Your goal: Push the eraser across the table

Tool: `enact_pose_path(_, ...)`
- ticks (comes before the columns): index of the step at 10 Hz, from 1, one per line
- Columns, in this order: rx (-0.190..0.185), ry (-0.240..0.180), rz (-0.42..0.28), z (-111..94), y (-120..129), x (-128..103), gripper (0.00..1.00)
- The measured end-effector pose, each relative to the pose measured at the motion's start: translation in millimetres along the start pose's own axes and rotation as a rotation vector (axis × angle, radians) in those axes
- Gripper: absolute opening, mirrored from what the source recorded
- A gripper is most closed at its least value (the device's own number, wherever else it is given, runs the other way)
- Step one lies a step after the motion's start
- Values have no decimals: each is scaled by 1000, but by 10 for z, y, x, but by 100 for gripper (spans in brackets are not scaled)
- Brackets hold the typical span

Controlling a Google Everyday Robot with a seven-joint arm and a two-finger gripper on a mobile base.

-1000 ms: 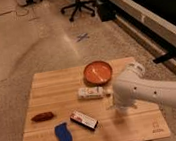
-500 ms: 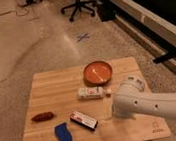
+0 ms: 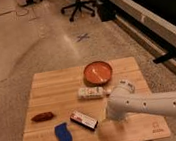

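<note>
Item 1, table (image 3: 58,85): we record a square tabletop of light wooden planks, standing on a speckled floor (image 3: 8,58), with a small logo mark (image 3: 156,129) near its front right corner.

Item 2, eraser (image 3: 84,120): a small black block with a red-and-white label on top. We find it lying flat on the front middle of the table, set at a slant, with its right end nearer the front edge.

Item 3, gripper (image 3: 114,113): we place it at the rounded left end of the white arm (image 3: 158,105), which reaches in from the right edge of the view. It sits low over the table's front half, just right of the eraser. The arm's housing covers most of it, but it is spread open and does not touch the eraser.

Item 4, blue wavy pad (image 3: 62,134): near the front edge, just left of the eraser and apart from it.

Item 5, white bottle lying on its side: mid-table, behind the eraser, its right end close to the arm.

Item 6, orange bowl (image 3: 98,73): toward the back of the table, behind the bottle, with something pale inside.

Item 7, reddish-brown object (image 3: 42,116): small and oblong, on the left side, behind the pad.

Item 8, surroundings: we note a blue cross mark (image 3: 82,37) on the floor and an office chair (image 3: 78,5) beyond it.
</note>
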Motion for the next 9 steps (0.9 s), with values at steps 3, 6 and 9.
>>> enact_pose_path(3, 7, -13, 4, 191, -83, 110, 80)
enact_pose_path(6, 33, -19, 12, 264, -88, 146, 80)
enact_pose_path(9, 65, -27, -2, 302, -23, 121, 80)
